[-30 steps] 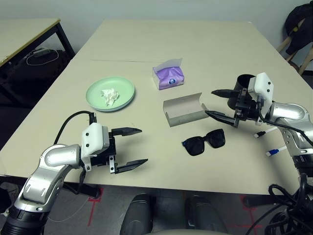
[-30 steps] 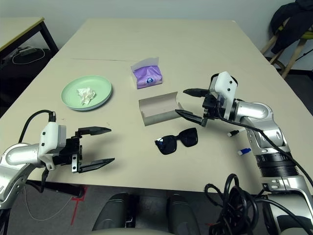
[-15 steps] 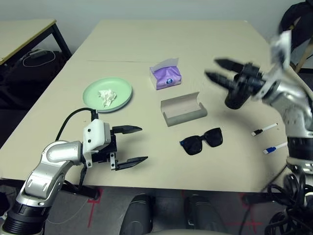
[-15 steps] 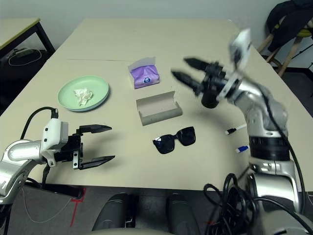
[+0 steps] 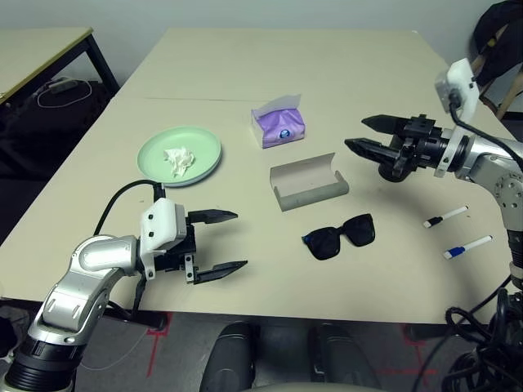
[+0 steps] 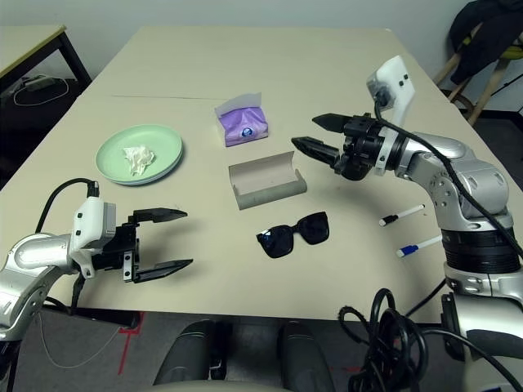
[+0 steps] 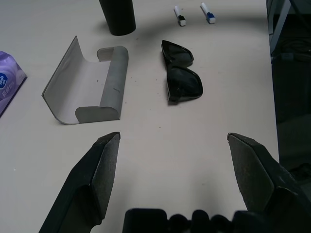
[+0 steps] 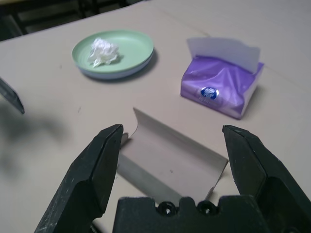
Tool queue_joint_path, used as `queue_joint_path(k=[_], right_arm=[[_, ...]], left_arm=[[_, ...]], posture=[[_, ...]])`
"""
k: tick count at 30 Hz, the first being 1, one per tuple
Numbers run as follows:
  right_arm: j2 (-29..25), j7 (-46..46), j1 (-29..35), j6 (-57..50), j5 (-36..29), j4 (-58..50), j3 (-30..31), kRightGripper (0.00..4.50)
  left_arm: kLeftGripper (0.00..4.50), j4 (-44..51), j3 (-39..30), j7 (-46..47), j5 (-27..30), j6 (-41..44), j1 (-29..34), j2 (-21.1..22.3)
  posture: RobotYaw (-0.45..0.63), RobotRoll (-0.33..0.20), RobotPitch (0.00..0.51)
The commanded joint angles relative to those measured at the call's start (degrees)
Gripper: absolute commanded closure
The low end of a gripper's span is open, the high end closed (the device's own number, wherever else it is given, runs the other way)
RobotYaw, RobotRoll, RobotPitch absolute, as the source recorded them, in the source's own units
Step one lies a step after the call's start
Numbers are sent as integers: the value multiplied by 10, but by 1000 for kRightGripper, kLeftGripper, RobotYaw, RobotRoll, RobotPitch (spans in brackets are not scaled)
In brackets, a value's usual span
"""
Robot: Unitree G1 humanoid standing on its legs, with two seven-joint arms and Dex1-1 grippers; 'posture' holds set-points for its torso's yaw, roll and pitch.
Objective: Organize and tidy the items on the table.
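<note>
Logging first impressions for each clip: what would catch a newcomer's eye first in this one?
Probably the right gripper, raised above the table with its jaws open, pointing toward the purple tissue pack. Just below it lies the grey glasses case, open, with the black sunglasses on the table nearer the robot. Off to the left, a mint green plate holds a crumpled white tissue.

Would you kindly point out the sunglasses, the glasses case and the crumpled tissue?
sunglasses [image 5: 340,236], left eye view, on the bridge.
glasses case [image 5: 314,193], left eye view, on its rounded body.
crumpled tissue [image 5: 181,160], left eye view, on its middle.
</note>
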State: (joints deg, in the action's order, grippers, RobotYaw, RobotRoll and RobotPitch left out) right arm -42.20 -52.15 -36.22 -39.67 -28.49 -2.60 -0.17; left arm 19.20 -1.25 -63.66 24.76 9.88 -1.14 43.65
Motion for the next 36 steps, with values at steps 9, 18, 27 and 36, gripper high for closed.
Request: queue_joint_path(k=[9, 18, 27, 36], right_arm=[[-64, -148, -62, 176, 142, 17, 117, 0], [-76, -271, -116, 182, 206, 19, 209, 0], [-87, -376, -125, 249, 262, 11, 265, 0], [-78, -386, -108, 306, 309, 8, 274, 0]], left_arm=[[24, -7, 13, 7, -7, 10, -13, -4], [24, -1, 7, 30, 6, 33, -16, -18], [24, 6, 11, 34, -1, 35, -13, -20], [24, 5, 17, 40, -5, 32, -12, -27]], posture=[[73, 0, 70], [88, 0, 73], [102, 0, 71], [111, 0, 72]])
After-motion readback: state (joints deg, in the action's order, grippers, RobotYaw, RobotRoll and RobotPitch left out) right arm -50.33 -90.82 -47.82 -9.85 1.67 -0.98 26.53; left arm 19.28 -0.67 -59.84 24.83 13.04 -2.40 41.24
